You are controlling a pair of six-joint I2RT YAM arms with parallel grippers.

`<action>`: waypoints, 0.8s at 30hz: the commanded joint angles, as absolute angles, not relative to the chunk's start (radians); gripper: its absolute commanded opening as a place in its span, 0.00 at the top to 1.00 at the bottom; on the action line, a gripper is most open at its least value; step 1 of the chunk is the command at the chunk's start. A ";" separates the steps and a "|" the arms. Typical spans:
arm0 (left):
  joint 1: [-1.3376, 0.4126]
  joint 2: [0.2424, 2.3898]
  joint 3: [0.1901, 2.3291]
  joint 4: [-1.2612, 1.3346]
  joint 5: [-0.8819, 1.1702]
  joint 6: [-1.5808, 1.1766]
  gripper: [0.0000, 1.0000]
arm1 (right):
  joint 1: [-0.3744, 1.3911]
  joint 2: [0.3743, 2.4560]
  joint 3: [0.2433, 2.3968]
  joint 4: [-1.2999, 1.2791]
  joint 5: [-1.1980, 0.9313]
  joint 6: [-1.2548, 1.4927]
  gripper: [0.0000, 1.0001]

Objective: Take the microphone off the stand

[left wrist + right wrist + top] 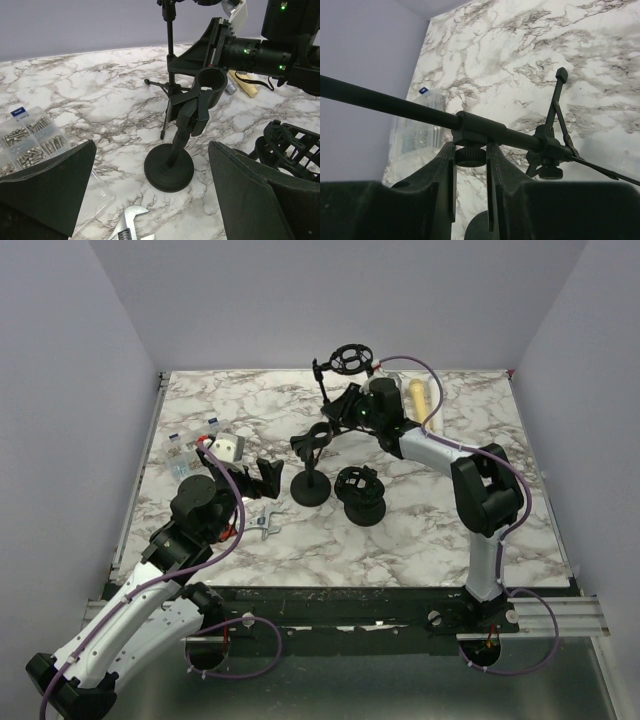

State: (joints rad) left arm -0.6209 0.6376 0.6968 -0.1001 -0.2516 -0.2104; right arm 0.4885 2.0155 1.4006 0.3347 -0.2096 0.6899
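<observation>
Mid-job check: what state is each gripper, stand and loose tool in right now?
left gripper: open, holding nothing.
right gripper: shut on the knob under the tripod stand's pole clamp.
tripod stand: upright.
round-base stand: upright, its clip looks empty.
shock mount: upright on its own base.
wrench: lying flat on the table.

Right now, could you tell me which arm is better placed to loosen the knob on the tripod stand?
Right. The right hand grips the knob under the pole; the left hand is open, empty and short of the other stand.
</observation>
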 commanded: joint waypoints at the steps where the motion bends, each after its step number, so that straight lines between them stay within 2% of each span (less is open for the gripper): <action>1: -0.615 0.618 0.697 -0.095 -0.241 -0.217 0.02 | 0.498 2.067 1.315 0.373 -0.311 0.775 0.89; 7: -0.615 0.609 0.695 -0.097 -0.241 -0.216 0.02 | 0.495 2.045 1.261 0.429 -0.291 0.807 0.75; 13: -0.615 0.610 0.696 -0.097 -0.236 -0.217 0.02 | 0.491 1.981 1.222 0.423 -0.268 0.817 0.41; 17: -0.614 0.621 0.703 -0.101 -0.224 -0.218 0.01 | 0.480 1.938 1.198 0.398 -0.267 0.828 0.25; 24: -0.604 0.647 0.710 -0.097 -0.196 -0.234 0.01 | 0.459 1.834 1.122 0.373 -0.274 0.836 0.09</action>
